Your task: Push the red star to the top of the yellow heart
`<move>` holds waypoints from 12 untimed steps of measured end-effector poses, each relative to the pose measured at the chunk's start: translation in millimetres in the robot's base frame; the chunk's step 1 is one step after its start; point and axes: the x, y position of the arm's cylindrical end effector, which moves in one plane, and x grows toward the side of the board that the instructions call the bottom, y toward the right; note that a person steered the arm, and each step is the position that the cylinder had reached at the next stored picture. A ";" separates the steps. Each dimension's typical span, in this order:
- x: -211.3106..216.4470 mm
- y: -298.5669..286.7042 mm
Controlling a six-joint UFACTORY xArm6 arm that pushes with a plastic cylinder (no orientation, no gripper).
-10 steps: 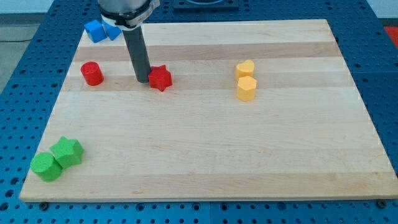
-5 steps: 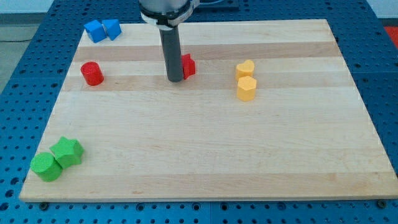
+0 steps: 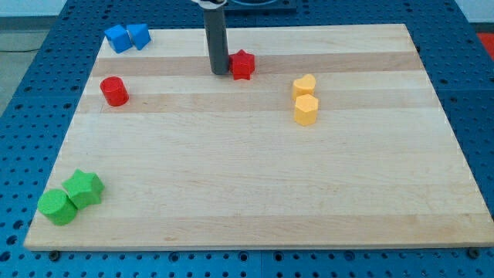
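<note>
The red star point(image 3: 242, 65) lies on the wooden board near the view's top, left of centre. My tip point(image 3: 220, 72) stands right against the star's left side. The yellow heart point(image 3: 305, 85) lies to the right of the star and a little lower, with a gap between them. A yellow hexagonal block point(image 3: 306, 110) sits directly below the heart, touching it.
A red cylinder point(image 3: 114, 91) lies at the left. Two blue blocks point(image 3: 127, 36) sit at the board's top left corner. A green star point(image 3: 84, 188) and a green cylinder point(image 3: 58, 206) sit at the bottom left. The board point(image 3: 255, 185) ends close above the star.
My tip has moved right and toward the view's top, and the red star has gone with it, from left of centre to nearer the yellow heart and higher on the board.
</note>
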 end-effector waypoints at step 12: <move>22.6 103.8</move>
